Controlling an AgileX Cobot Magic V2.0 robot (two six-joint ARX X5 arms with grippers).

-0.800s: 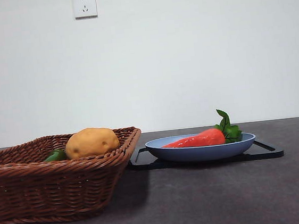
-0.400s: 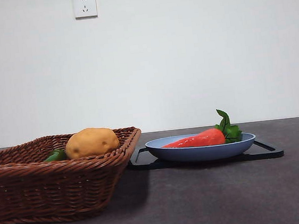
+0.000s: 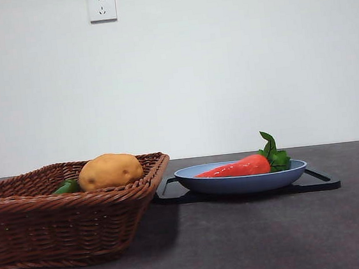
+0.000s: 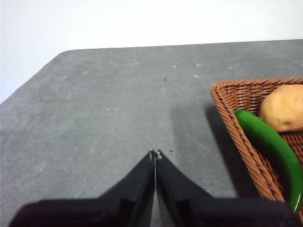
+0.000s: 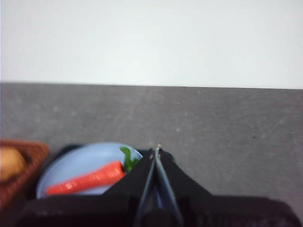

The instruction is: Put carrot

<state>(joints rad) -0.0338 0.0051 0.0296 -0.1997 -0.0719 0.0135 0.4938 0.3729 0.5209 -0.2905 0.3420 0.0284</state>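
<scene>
Carrot (image 3: 239,167) lying in the blue plate (image 3: 242,182) at three o'clock of the wicker basket (image 3: 66,217), leaves pointing right, left gripper (image 4: 155,152) and right gripper (image 5: 155,150) both hovering over the bench (image 3: 255,242), jaws pressed closed, gripping nothing

The carrot (image 3: 239,167) lies on its side in the plate (image 3: 236,182), leafy end pointing away from the wicker basket (image 3: 60,224). The plate rests on a flat tray (image 3: 323,183) on the table (image 3: 274,240), just beside the basket's rim. Inside the basket, a potato (image 3: 109,170) sits against a cucumber (image 4: 272,146), which lies along the basket wall nearest the left gripper (image 4: 155,153). That gripper hangs over bare table, the basket off to one side of its closed tips. The right gripper (image 5: 156,151), tips together, is above the plate's edge near the carrot's leaves, with the basket to the left of the plate.
</scene>
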